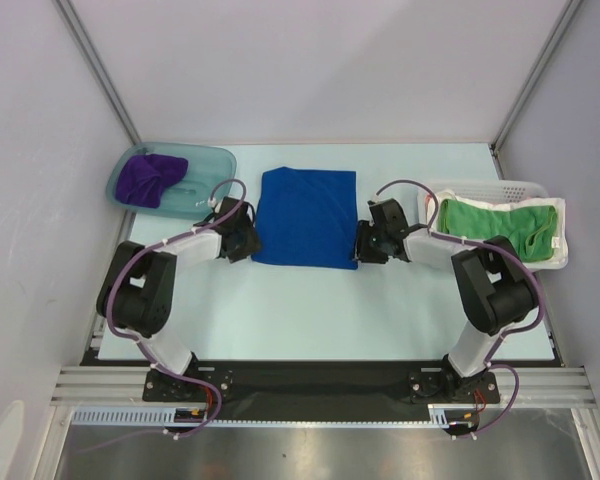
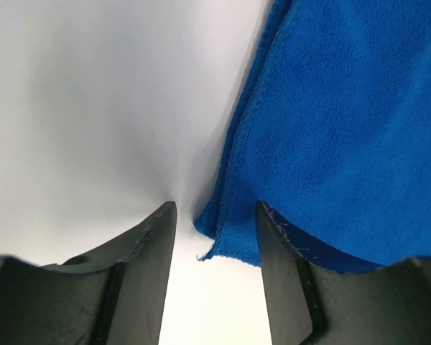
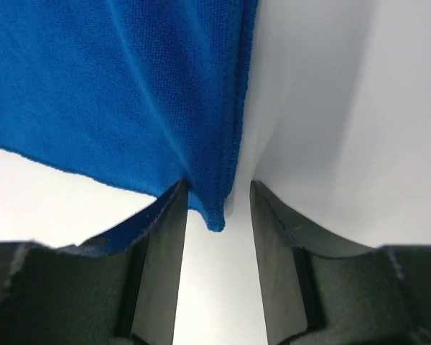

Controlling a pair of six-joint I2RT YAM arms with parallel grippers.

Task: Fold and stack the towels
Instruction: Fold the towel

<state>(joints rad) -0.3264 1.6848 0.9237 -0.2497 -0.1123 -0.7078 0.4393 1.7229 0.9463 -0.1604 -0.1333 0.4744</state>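
A royal blue towel (image 1: 306,218) lies folded flat in the middle of the table. My left gripper (image 1: 248,241) is at its near left corner and my right gripper (image 1: 361,244) at its near right corner. In the left wrist view the left gripper (image 2: 215,210) is open, and the blue towel's corner (image 2: 233,237) lies loose between the jaws. In the right wrist view the right gripper (image 3: 218,187) is open too, with the blue towel's corner (image 3: 212,208) beside the left finger (image 3: 161,244). A purple towel (image 1: 148,177) sits crumpled in a teal tub. A green towel (image 1: 500,228) lies in a white basket.
The translucent teal tub (image 1: 212,165) stands at the back left. The white slotted basket (image 1: 480,189) stands at the right, close to the right arm. White walls with metal posts enclose the table on three sides.
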